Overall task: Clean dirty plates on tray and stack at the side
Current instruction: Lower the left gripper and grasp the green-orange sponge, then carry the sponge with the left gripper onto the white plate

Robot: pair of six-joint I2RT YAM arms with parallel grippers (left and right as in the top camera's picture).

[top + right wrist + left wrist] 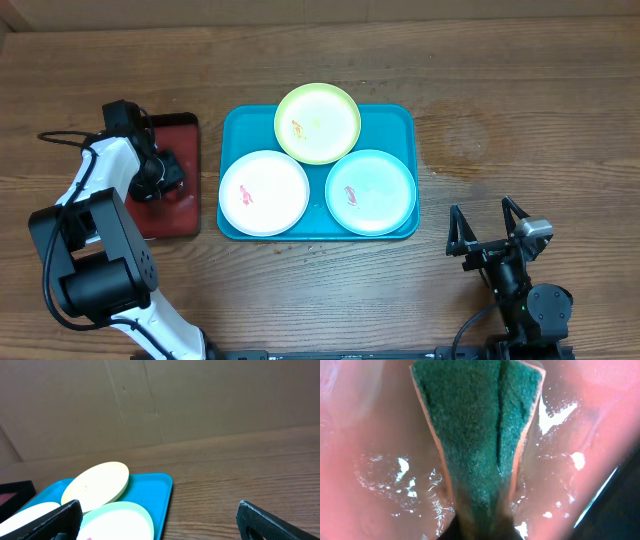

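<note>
Left pincer [160, 176]: closed tight on a green scouring sponge [480, 435] with an orange edge. It is low over the red tray [182, 128], and the sponge is squeezed narrow at the held end.
Right pincer [483, 213]: jaws spread wide, holding nothing. It is near the right front of the wooden surface [520, 100], apart from the teal tray [398, 120].
Red tray contents: the sponge presses on its floor, which glistens wet in the left wrist view.
Teal tray contents: all three plates, close together.
White plate [264, 192]: front left of the teal tray, with a small red-orange smear left of its centre.
Mint plate [370, 191]: front right, with a small red-orange smear left of its centre.
Yellow-green plate [318, 122]: far middle, reaching over the tray's far rim, with an orange smear on its left part. In the right wrist view it sits tilted.
Tray positions: the red tray lies just left of the teal tray, with a gap of bare surface between them.
</note>
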